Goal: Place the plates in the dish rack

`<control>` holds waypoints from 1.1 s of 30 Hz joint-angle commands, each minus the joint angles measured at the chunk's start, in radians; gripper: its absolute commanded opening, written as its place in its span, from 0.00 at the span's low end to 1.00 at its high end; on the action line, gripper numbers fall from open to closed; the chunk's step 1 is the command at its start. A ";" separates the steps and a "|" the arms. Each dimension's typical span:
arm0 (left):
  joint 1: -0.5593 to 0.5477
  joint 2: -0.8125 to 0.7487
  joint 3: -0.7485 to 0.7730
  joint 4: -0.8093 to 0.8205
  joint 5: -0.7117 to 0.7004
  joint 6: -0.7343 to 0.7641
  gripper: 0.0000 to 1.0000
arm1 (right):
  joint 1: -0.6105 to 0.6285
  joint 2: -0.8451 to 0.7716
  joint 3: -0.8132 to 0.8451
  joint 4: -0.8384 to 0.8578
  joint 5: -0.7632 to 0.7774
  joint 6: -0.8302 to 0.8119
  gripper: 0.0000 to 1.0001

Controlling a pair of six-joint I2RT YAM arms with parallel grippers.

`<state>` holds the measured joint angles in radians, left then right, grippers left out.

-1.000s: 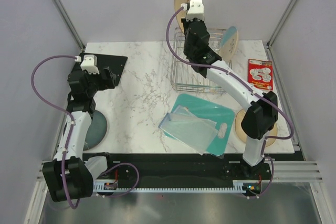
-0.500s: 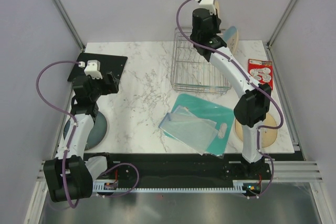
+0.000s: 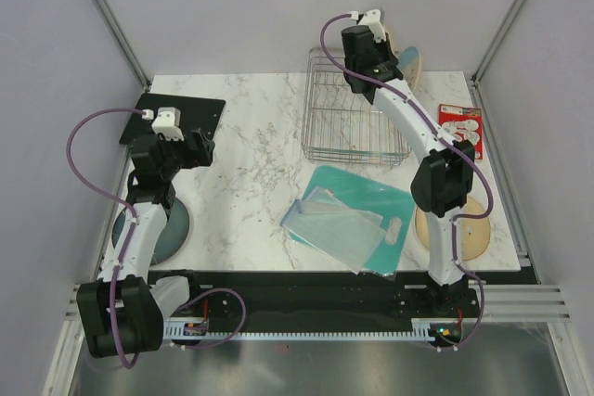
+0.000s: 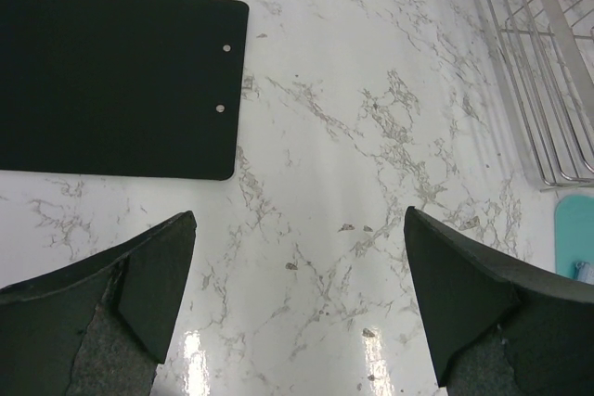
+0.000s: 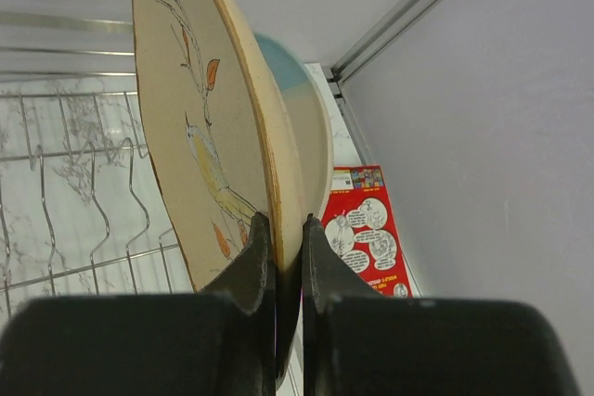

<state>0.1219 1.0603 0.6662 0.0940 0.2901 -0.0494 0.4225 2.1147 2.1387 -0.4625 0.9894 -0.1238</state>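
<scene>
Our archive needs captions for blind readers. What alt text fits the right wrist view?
The right tool grips a tan plate by its rim, held on edge. A cream-and-blue plate sits just behind it, rack wires show at left, and a red card lies at right.

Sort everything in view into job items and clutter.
Job: dish rack; tan plate in the right gripper; blue-cream plate; second tan plate; dark plate.
Clutter: black mat; teal cutting board; red card; clear sheet.
</scene>
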 commanded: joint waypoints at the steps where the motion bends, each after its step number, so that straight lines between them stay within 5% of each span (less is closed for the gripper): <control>1: -0.004 -0.002 0.004 0.046 0.017 -0.017 1.00 | -0.044 -0.002 0.101 0.044 0.032 0.062 0.00; 30: -0.008 0.027 0.065 -0.088 0.003 -0.023 1.00 | -0.105 0.194 0.171 -0.021 -0.020 0.159 0.00; 33: -0.005 0.009 0.091 -0.158 -0.022 -0.014 1.00 | -0.110 0.199 0.178 -0.022 -0.028 0.153 0.16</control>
<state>0.1158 1.0988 0.6880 0.0124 0.2928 -0.0502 0.3267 2.3421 2.2307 -0.5472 0.9157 0.0105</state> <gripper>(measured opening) 0.995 0.097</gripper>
